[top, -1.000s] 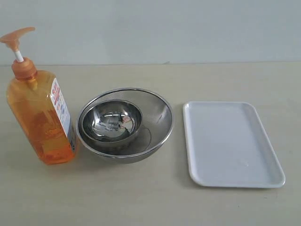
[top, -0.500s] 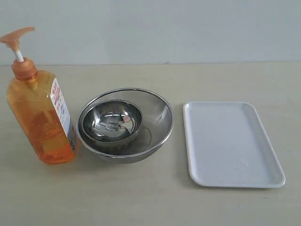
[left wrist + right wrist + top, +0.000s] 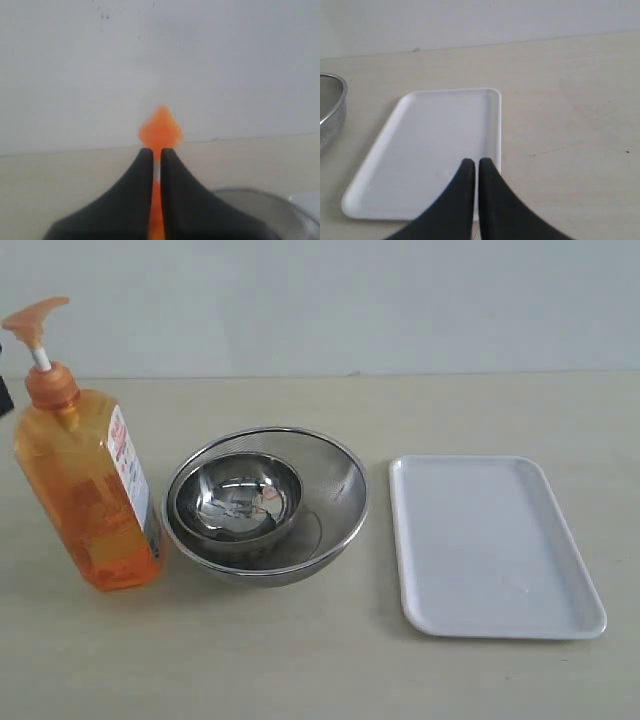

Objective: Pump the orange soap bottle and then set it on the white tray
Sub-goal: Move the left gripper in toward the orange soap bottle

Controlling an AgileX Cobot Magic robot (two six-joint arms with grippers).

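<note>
Orange soap bottle [image 3: 85, 490] stands upright just left of two nested steel bowls [image 3: 355, 502], white stem showing. Right of the bowls, a little apart, lies the white tray [image 3: 490, 540]. The bowls sit between bottle and tray. Your left gripper [image 3: 156, 155] is clenched on nothing, pointing at the blurred pump head [image 3: 160, 127]. Your right gripper [image 3: 474, 167], also clenched and empty, is held in front of the tray.

Soap bottle [image 3: 160, 127] blurry (btm hidden).

A large steel mesh bowl [image 3: 335, 492] stands on the pale beige surface [image 3: 300, 660]. A smaller polished steel bowl [image 3: 238, 496] sits inside it, nested toward its 9 o'clock side. A plain pale wall [image 3: 350, 300] rises at 12 o'clock.
</note>
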